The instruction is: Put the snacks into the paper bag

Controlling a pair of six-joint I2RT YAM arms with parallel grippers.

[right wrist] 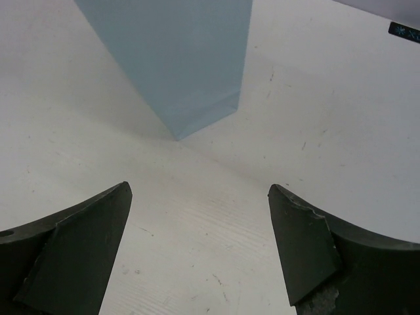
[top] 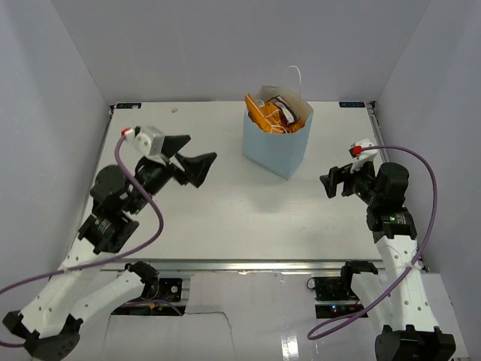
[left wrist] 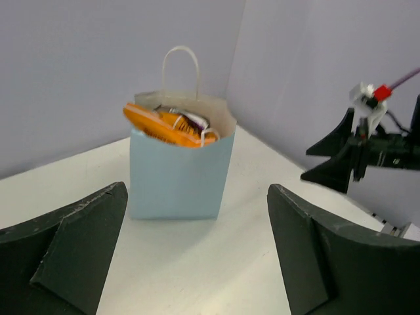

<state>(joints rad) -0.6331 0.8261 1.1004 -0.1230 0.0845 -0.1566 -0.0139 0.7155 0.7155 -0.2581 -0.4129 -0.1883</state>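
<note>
My top camera looked down from behind over the whole surface (top: 225,218). The left wrist view faced level toward the bag (left wrist: 180,174) from farther off; the right wrist view tilted down, close to its base. All three shared the bag.

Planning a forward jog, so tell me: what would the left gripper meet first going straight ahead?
Probably the bag: it stands centred ahead of the left gripper, with nothing seen between them. How far off is unclear.
</note>
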